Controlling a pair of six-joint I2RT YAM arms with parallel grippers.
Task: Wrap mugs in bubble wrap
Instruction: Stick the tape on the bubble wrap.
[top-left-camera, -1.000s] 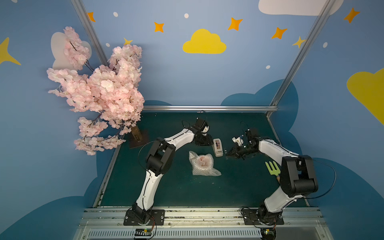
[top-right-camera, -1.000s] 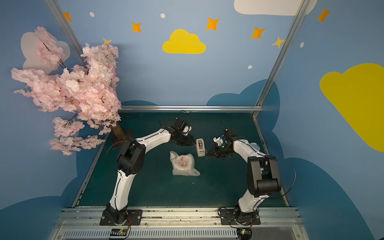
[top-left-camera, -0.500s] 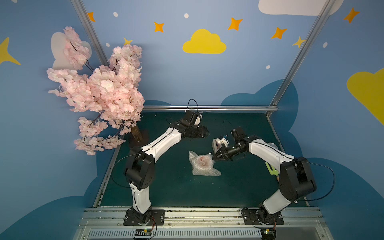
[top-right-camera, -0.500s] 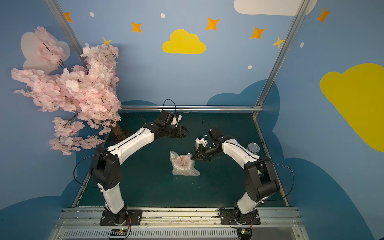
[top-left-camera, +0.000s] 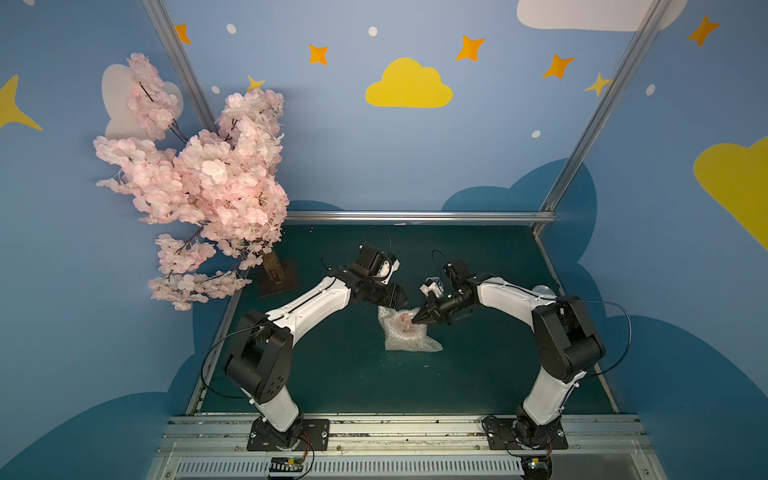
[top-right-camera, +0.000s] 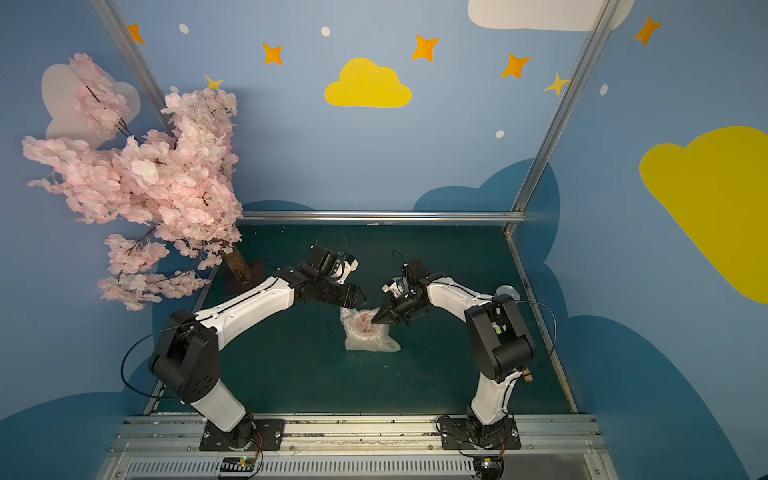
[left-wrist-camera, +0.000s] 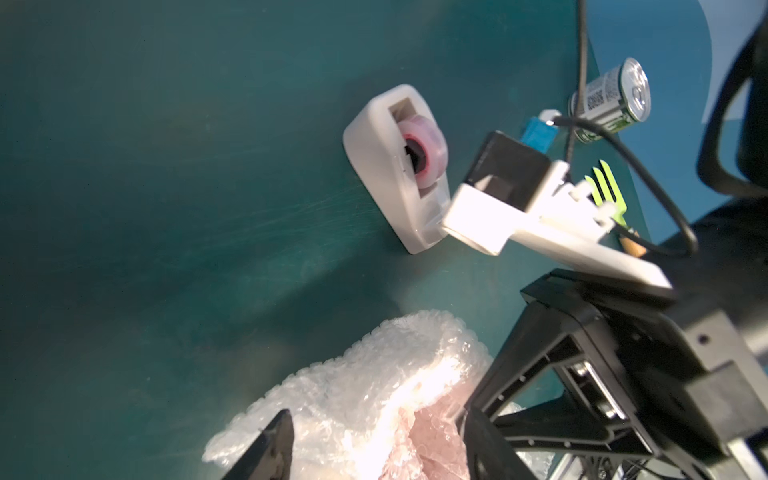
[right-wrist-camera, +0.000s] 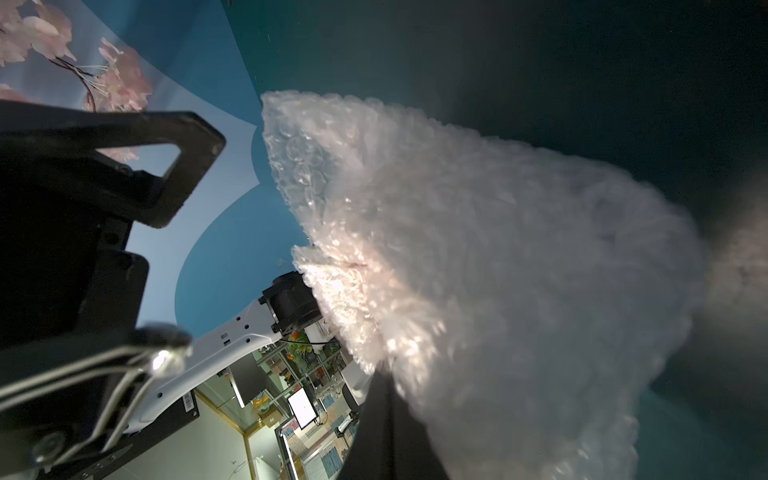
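Here's the bundle: the bubble wrap (top-left-camera: 411, 343) sits crumpled in the middle of the green table (top-left-camera: 332, 374). The mug (top-left-camera: 404, 327) is inside it, only a pinkish-red blush showing through the film in both top views. So the covering looks largely done. The right gripper (top-left-camera: 415, 321) reaches in from the right with its jaws closed together and its tips on top of the bundle; whether they pinch a fold I cannot tell. The left gripper (top-left-camera: 400, 296) hovers just over the bundle's far-left corner, jaws parted, holding nothing. The wrap looks loose, one flap trailing to the near right, and I see no tape on it. The tape dispenser (left-wrist-camera: 395, 166) stands near the bundle, apart from it. Left to do, I'd judge: tighten the folds and fasten them.
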